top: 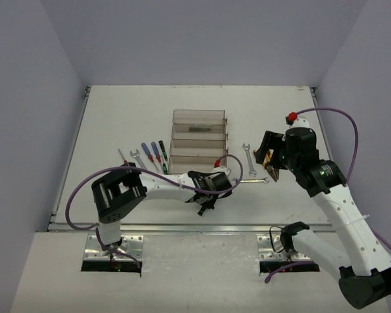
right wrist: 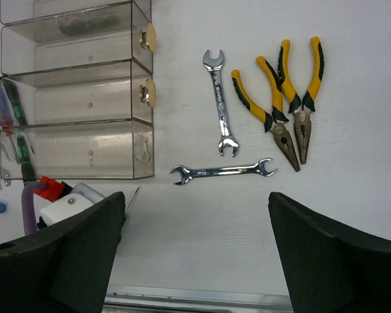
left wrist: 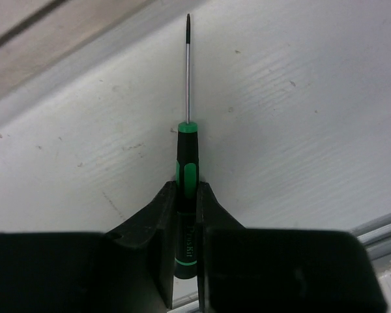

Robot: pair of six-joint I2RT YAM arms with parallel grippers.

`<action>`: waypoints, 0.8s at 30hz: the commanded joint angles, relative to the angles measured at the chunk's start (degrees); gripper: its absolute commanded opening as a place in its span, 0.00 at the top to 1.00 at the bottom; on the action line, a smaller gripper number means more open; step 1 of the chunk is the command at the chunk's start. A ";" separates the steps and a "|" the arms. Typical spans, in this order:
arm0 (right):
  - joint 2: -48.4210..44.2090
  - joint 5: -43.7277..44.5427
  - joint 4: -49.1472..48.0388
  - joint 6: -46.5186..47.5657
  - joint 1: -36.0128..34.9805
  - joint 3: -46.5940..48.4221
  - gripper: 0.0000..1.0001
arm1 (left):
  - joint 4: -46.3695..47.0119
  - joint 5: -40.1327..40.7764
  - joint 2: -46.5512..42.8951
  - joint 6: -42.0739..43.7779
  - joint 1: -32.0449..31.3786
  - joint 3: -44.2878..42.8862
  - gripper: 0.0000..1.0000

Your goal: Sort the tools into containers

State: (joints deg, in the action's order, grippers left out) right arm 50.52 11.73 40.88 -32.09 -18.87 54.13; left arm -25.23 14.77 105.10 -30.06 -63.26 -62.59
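My left gripper (top: pixel 223 187) is shut on a black screwdriver with green marks (left wrist: pixel 186 150), held low over the table just in front of the containers (top: pixel 199 151); its jaws (left wrist: pixel 186 190) clamp the handle and the shaft points out ahead. My right gripper (right wrist: pixel 195 202) is wide open and empty, hovering above two yellow-and-black pliers (right wrist: pixel 277 107) and two silver wrenches (right wrist: pixel 219 104). The clear trays (right wrist: pixel 78 98) show at upper left in the right wrist view. The second-farthest tray holds a dark green-marked tool (top: pixel 197 128).
Left of the trays lie a wrench (top: pixel 138 158), two blue-and-red screwdrivers (top: pixel 150 152), another black-and-green screwdriver (top: pixel 163 158) and a thin red-tipped tool (top: pixel 122 156). The table's front metal rail (top: pixel 195 228) runs beneath my arms. Purple cables loop over both arms.
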 commanded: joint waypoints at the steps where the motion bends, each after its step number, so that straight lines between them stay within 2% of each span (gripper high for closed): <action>1: -0.61 1.18 -0.70 0.98 0.15 2.59 0.10 | -2.41 -2.73 -2.92 -0.35 -3.65 -0.45 1.00; 7: -0.41 2.26 0.22 1.91 0.22 5.73 0.10 | -8.04 -3.63 -12.71 2.10 -4.95 -5.33 1.00; 9: -0.27 3.49 0.50 2.33 0.22 6.67 0.10 | -9.43 -0.08 -15.31 3.60 -4.37 -7.79 1.00; 11: -0.41 4.41 0.68 2.85 0.17 7.96 0.10 | -11.20 3.78 -16.20 5.31 1.00 -13.59 1.00; 12: -0.56 4.66 0.63 2.98 0.22 8.37 0.10 | -11.74 6.49 -15.18 5.92 6.11 -15.88 1.00; 15: -0.57 4.91 0.68 2.65 0.24 9.24 0.10 | -14.12 13.37 -6.85 6.42 14.99 -26.36 1.00; 17: -0.35 3.85 0.61 2.57 0.24 9.24 0.10 | -13.73 14.20 -2.65 2.42 21.00 -35.59 1.00; 20: 0.02 2.64 0.50 2.45 0.24 9.02 0.10 | -14.06 15.78 2.64 -10.53 29.09 -43.37 1.00; 24: 0.98 1.11 -0.35 2.21 0.24 8.36 0.10 | -10.47 14.85 7.39 -32.54 32.84 -47.01 1.00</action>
State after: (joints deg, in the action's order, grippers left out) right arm 50.72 14.28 42.48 -30.17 -18.87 61.28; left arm -36.66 27.44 109.08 -39.05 -33.60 -106.19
